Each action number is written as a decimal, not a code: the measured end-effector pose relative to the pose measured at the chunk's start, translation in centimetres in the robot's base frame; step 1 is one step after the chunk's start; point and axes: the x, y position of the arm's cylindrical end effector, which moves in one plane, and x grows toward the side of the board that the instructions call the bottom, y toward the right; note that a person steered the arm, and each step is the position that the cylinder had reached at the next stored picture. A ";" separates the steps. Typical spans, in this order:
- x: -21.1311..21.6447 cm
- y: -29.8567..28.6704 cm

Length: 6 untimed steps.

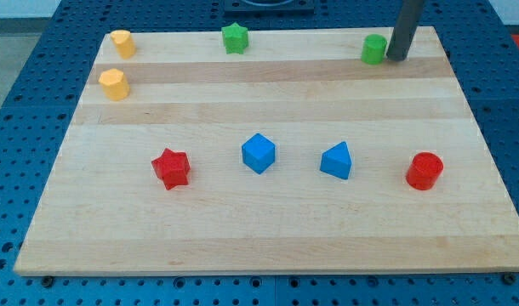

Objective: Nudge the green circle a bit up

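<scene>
I see a pale wooden board (pixel 268 229) made of glued planks, its grain running across the view. It rests on a blue perforated surface (pixel 21 102) that shows on every side. The light falls evenly, casting only soft shadows.

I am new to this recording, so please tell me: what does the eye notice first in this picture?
First is the dark rod at the view's top right, my tip right beside the green circle, on its right. Next comes the row across the lower board: red star, blue cube, blue wedge-like block, red cylinder.
</scene>
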 end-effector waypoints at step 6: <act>1.2 -0.9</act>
